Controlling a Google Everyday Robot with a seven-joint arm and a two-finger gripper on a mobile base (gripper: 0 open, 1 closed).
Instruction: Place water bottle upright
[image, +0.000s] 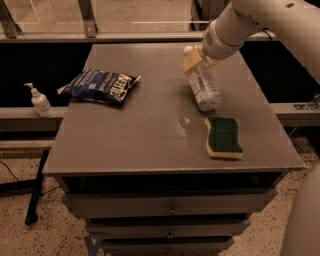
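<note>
The water bottle (206, 87) is clear plastic with a white cap and a white-and-blue label. It is tilted over the right rear part of the grey table (150, 140), cap end up and to the left, base down near the tabletop. My gripper (196, 61) comes in from the upper right and is shut on the bottle near its cap end. I cannot tell whether the base touches the table.
A green-and-yellow sponge (223, 136) lies just in front of the bottle's base. A dark blue chip bag (100, 86) lies at the table's left rear. A small white pump bottle (39, 101) stands on a ledge left of the table. Drawers sit below the tabletop.
</note>
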